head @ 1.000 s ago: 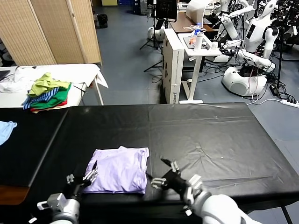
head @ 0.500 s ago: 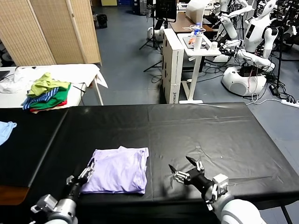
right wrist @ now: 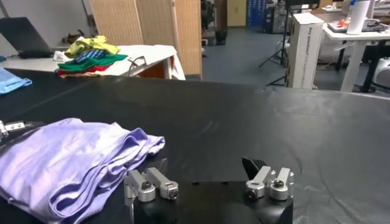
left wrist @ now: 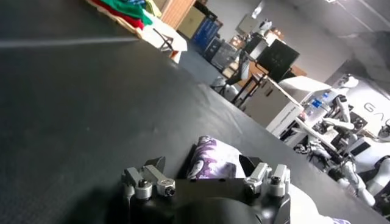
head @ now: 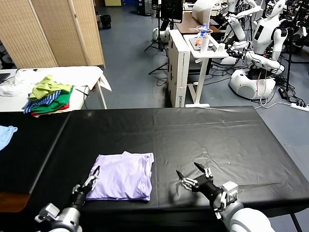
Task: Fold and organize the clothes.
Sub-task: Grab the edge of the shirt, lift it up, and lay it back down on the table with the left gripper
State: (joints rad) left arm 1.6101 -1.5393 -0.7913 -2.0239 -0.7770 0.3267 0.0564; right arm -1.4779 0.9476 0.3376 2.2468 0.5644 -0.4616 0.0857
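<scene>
Near table's [head: 217, 130] front edge, folded T-shirt [head: 123, 175] between spread left pincer [head: 90, 181] and spread right pincer [head: 192, 177], both empty.

Folded T-shirt [head: 123, 175] is lying on the counter [head: 212, 135], near its front edge, left of centre. Left end effector [head: 89, 182] is sitting at the shirt's front-left corner, fingers spread; touching or not, cannot tell. Right end effector [head: 193, 178] is hovering over bare counter to the shirt's right, apart from it, fingers spread. A heap of garments [head: 48, 95] is resting on a separate table [head: 82, 76] behind and to the left. Another garment [head: 6, 134] is lying at the counter's far left edge.
</scene>
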